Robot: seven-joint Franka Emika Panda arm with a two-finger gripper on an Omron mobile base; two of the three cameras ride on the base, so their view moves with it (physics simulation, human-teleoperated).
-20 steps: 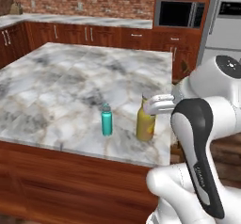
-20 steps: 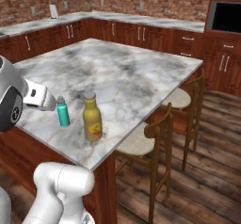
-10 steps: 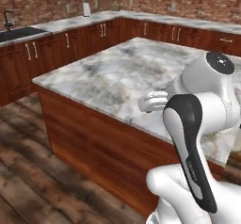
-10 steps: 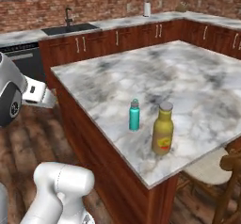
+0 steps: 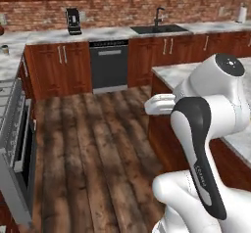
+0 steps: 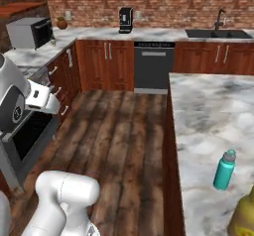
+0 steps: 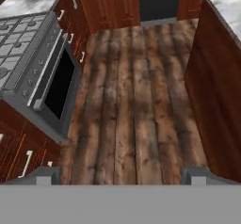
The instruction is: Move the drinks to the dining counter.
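Note:
The teal bottle (image 6: 224, 170) with its grey cap stands upright on the dining counter (image 6: 208, 106), near its front edge. The mustard-yellow bottle (image 6: 245, 214) stands just beside it, cut off by the frame's corner. The island's marble top (image 5: 179, 71) and red-brown base (image 7: 215, 89) lie to my right. My gripper (image 7: 121, 175) hangs over the wood floor, open, its two tips wide apart with nothing between them. A small cup-like thing (image 5: 4, 49) stands on the left worktop, too small to identify.
A stove with an oven (image 7: 33, 53) stands at the left, its front (image 5: 13, 144) close to the base. Against the brick wall are a dishwasher (image 6: 153, 66), a sink (image 5: 157, 29), a coffee machine (image 6: 125, 20) and a microwave (image 6: 29, 31). Wood floor (image 7: 132, 105) runs between.
The whole picture has swung: the camera turned left, away from the island, which slid to the right. Both bottles stay put on the island. The gripper stays open and empty.

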